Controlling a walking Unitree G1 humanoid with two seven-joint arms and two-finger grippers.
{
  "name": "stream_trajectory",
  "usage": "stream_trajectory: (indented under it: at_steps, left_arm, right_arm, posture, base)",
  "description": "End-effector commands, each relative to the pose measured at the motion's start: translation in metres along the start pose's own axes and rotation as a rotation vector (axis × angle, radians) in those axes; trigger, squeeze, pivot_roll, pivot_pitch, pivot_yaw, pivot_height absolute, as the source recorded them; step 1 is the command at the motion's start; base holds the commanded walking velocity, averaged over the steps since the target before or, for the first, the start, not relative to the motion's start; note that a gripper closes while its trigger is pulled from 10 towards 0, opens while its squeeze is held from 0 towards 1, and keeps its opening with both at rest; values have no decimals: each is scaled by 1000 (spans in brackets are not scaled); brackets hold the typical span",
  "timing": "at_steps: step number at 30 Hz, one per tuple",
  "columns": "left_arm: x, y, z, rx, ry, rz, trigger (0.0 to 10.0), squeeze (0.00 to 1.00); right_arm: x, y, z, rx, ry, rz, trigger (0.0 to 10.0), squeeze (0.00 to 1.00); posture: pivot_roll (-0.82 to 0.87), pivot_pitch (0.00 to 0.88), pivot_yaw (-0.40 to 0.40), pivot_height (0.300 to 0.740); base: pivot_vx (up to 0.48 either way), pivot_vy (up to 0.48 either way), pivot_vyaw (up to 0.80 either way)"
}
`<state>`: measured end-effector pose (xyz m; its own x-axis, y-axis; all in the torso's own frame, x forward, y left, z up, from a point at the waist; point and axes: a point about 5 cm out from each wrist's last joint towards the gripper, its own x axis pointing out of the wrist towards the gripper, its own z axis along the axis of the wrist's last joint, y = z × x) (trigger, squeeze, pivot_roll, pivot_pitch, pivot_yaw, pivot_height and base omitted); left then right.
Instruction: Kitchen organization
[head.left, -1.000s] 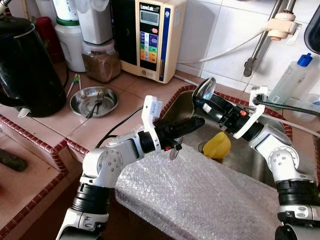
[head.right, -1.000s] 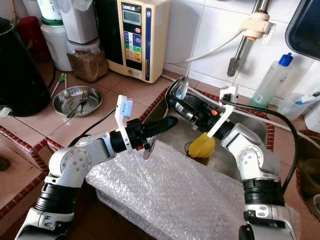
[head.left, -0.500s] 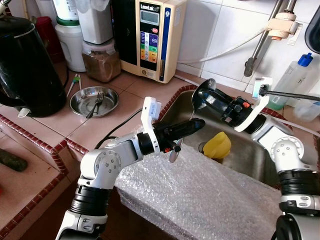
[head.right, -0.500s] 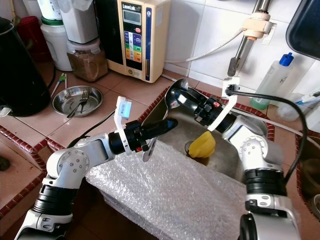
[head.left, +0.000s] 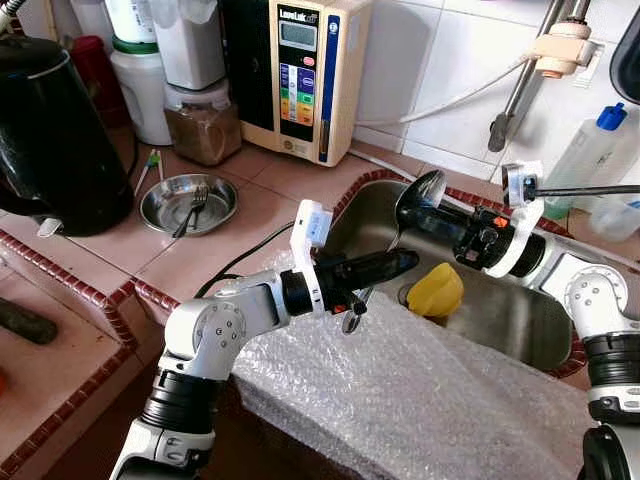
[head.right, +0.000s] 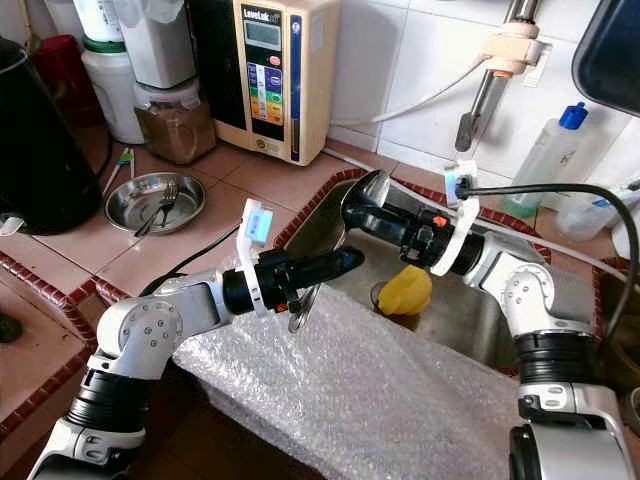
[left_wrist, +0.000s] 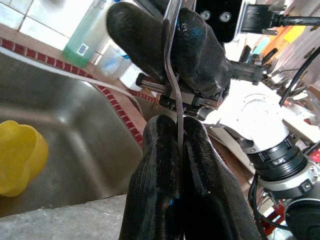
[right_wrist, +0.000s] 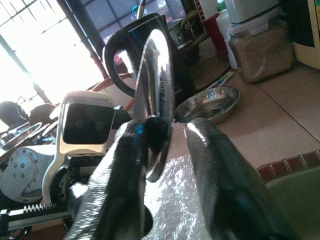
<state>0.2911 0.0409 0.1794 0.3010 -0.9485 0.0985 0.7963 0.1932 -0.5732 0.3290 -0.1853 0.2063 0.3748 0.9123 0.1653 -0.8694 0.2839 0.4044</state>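
The left gripper (head.left: 405, 262) is clamped on a thin shiny metal spoon (head.left: 352, 312) above the bubble wrap sheet (head.left: 400, 400). The right gripper (head.left: 412, 200) is open around the same spoon (head.left: 428, 188) over the stainless steel sink (head.left: 500, 310), near a yellow plastic cup (head.left: 435, 290).

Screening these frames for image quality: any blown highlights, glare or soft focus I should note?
Right wrist view: the window backlight is blown out white, and the shiny metal spoon at the right end effector carries glare. Left wrist view: the silver arm housing is overexposed, and the close black fingers look soft. Eye views: evenly lit and sharp, with mild sheen on the clear bubble wrap sheet.
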Motion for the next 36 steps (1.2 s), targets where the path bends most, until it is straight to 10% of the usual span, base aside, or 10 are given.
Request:
stream_trajectory:
  at_steps: [1, 23, 25, 26, 27, 33, 34, 36]
  left_arm:
    - [3, -4, 0, 11, 17, -28, 0, 0]
    - [1, 3, 0, 71, 39, 57, 0, 0]
    - [1, 9, 2, 76, 21, 112, 706, 0]
    - [1, 11, 3, 93, 20, 124, 4235, 0]
    - [1, 13, 3, 120, 21, 146, 10000, 0]
    - [3, 21, 3, 125, 0, 218, 10000, 0]
    - [5, 22, 4, 127, -8, 223, 10000, 1000]
    - [6, 22, 6, 132, -19, 222, 10000, 1000]
  right_arm:
    - [3, 1, 3, -27, 8, -17, 0, 0]
    - [4, -4, 3, -17, -302, -172, 0, 0]
    - [6, -2, 3, -11, -318, -169, 0, 0]
    - [7, -2, 1, -4, -317, -166, 0, 0]
    - [8, -1, -1, 3, -314, -163, 0, 0]
    - [13, 2, -14, 5, -278, -159, 0, 0]
    - [14, 3, -16, 4, -270, -160, 0, 0]
    - [14, 2, -16, 7, -274, -167, 0, 0]
  posture:
    - [-60, 7, -18, 740]
    - [-19, 26, -20, 740]
    - [-23, 29, -20, 740]
    - [-26, 30, -20, 740]
    - [-28, 30, -20, 740]
    - [-40, 26, -18, 740]
    - [-41, 25, -20, 740]
    - [-42, 24, -21, 740]
  base:
    - [0, 0, 0]
    - [0, 0, 0]
    - [0, 0, 0]
    - [0, 0, 0]
    - [0, 0, 0]
    - [0, 0, 0]
    - [0, 0, 0]
    - [0, 0, 0]
